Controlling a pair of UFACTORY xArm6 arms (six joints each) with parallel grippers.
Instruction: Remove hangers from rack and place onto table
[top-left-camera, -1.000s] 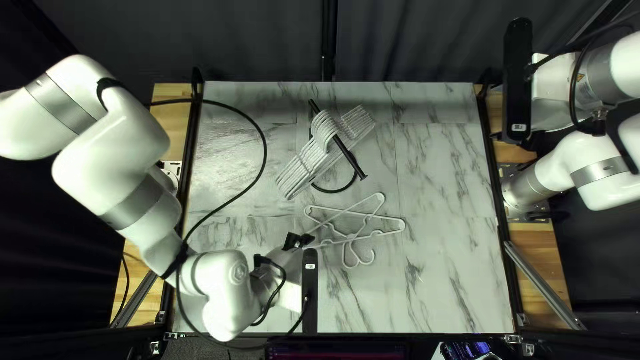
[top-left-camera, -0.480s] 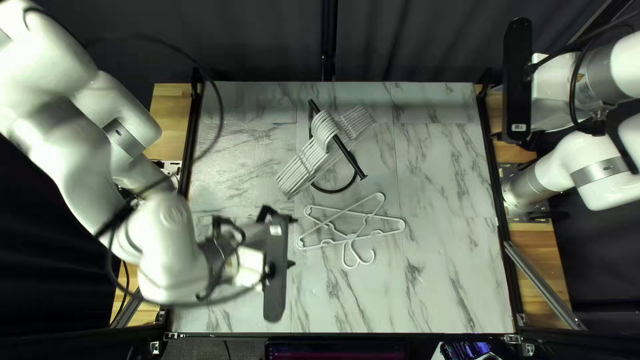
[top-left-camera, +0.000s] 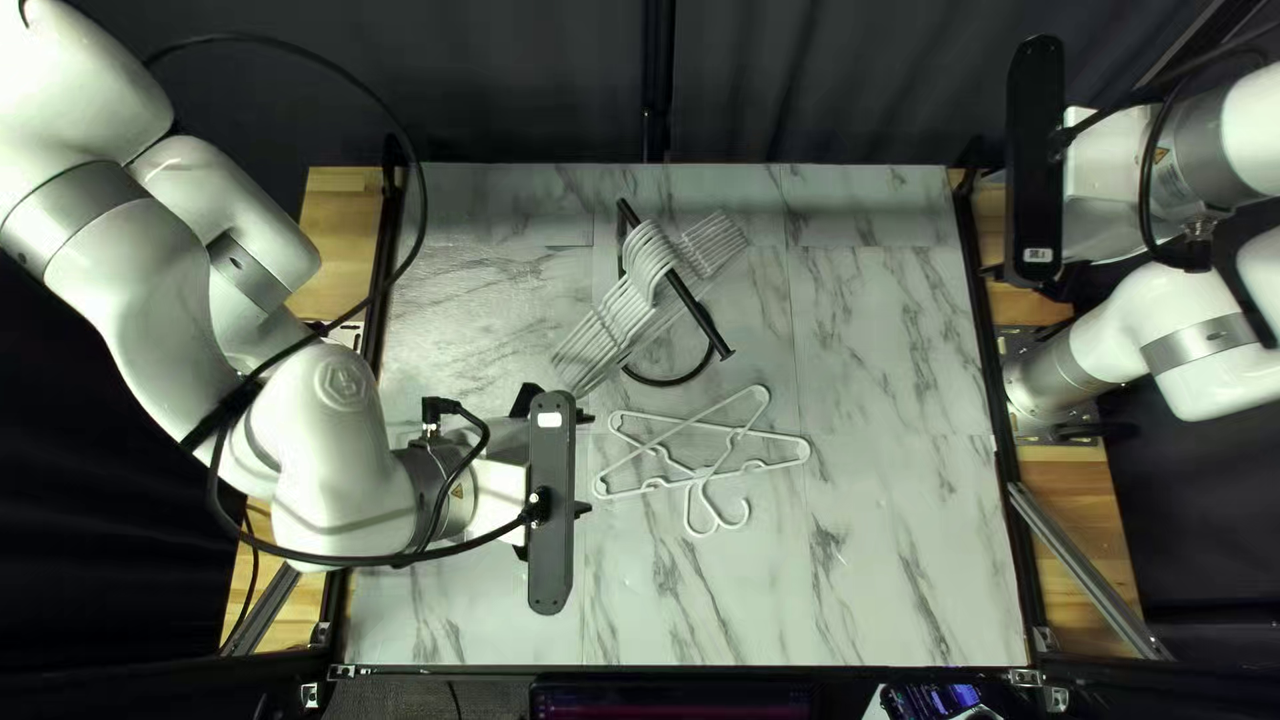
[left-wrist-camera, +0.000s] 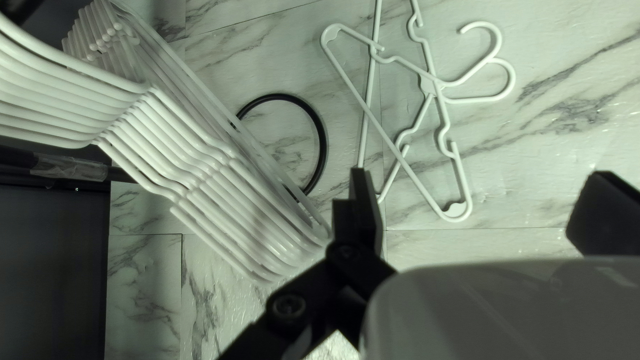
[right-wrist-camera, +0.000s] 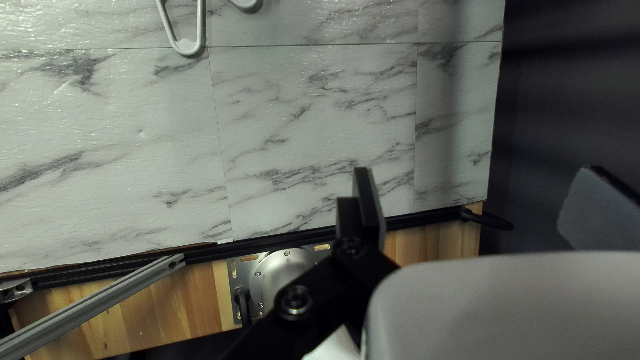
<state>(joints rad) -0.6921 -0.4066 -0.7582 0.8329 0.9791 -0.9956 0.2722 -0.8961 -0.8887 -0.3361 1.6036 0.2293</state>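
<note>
- where are the hangers, then?
- most hang bunched on the rack (top-left-camera: 707, 324), the white stack (top-left-camera: 600, 344) with its hooks over the black rod (left-wrist-camera: 73, 168); and two loose hangers (left-wrist-camera: 427, 83) lie flat on the desk (top-left-camera: 894, 560), between the rack and the desk's near edge
- touching each other, those two?
- yes, crossed over one another, their hooks on the side facing away from the rack and curling together like a little heart
- and the left gripper (top-left-camera: 584, 463)?
- off to the left of the rack and nearer the desk's near edge than it is, just beside the loose pair as seen from above; its jaws are released, one finger well apart from the other
- what does its own wrist view show?
- the stack on one side, the loose pair ahead, and the rack's black curved base (left-wrist-camera: 323, 137) showing between them
- how about the right gripper (top-left-camera: 1096, 200)?
- well to the right of the rack, around the desk's right edge, jaws released too, spread wide; its wrist view catches the right arm's metal base (right-wrist-camera: 277, 273), which stands on wood (right-wrist-camera: 133, 307) to the right of the rack, and a bit of a loose hanger lying back toward the rack
</note>
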